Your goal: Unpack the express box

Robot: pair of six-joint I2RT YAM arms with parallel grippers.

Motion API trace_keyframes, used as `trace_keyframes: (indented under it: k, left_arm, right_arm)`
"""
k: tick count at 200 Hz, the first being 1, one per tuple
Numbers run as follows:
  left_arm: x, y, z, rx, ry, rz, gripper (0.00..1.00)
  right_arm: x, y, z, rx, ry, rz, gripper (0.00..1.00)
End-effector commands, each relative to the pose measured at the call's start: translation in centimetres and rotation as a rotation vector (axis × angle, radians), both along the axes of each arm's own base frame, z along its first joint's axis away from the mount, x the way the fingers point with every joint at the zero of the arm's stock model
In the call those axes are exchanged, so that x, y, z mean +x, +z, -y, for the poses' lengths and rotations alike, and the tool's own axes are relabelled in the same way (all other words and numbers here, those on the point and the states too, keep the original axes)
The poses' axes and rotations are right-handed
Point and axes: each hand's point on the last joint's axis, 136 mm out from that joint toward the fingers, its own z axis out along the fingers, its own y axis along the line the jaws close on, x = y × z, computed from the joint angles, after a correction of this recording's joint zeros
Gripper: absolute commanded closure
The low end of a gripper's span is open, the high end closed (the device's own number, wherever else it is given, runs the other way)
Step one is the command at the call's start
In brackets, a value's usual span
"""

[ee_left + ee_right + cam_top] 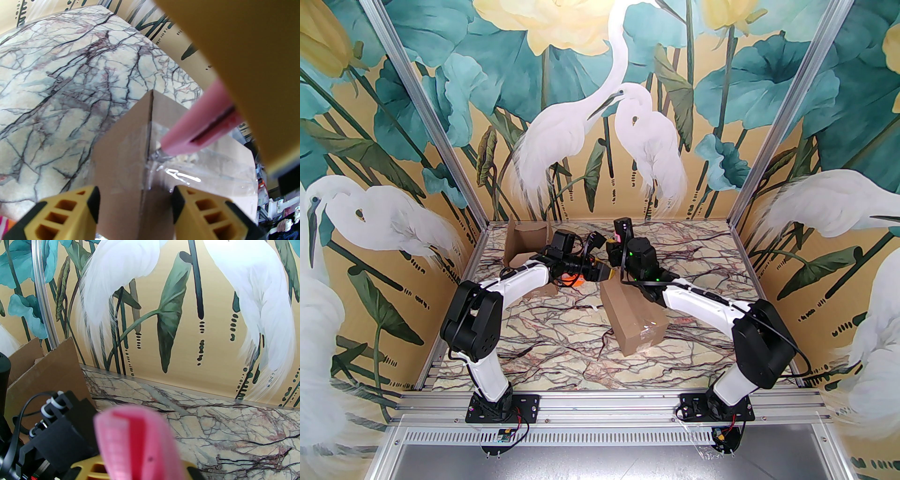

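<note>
Yellow fingers [58,218] of the left gripper [134,192] are standing at 6 o'clock in the left wrist view. The jaws are part-way apart astride an edge of the express box [119,159]; whether they are pressing the cardboard cannot be told. Seen from above, the box is lying near the middle of the table [562,337], its long axis running from 11 o'clock to 5 o'clock. The right gripper [140,470] is clenching a pink cutter [201,126]. In the left wrist view the cutter is entering from 2 o'clock, and its blade tip [158,154] is meeting the clear tape [182,168] just beside that edge.

The step in hand is judged to be slitting the tape. Recommended practice:
- The right arm should be drawing the blade shallowly along the seam and away from the left fingers, so that the contents are not being scored.
- The left jaws should be bracing the box end against sliding.
- Light, even pressure is advised, since loose tape is likely to be wrinkling and dragging under the blade.
</note>
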Motion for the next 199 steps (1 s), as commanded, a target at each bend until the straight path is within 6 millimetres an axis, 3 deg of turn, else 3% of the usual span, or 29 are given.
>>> trace_keyframes:
  k: [1, 67, 136, 199]
  left_arm:
    - [0.5, -3.7, -0.6, 0.049, 0.06, -0.08, 0.49]
    - [1.5, -5.6, -1.9, 0.074, 0.159, -0.152, 0.58]
    - [1.6, -7.4, -2.6, 0.122, 0.197, -0.197, 0.6]
    - [1.9, -7.7, -2.9, 0.142, 0.224, -0.209, 0.61]
  right_arm:
    - [-1.7, 0.9, -0.5, 0.003, 0.002, 0.041, 1.0]
    - [-3.6, 1.3, 0.6, 0.006, -0.08, 0.1, 1.0]
    - [-5.5, 1.0, 0.9, -0.003, -0.074, 0.103, 1.0]
    - [-6.8, 0.2, 1.4, -0.011, -0.083, 0.058, 1.0]
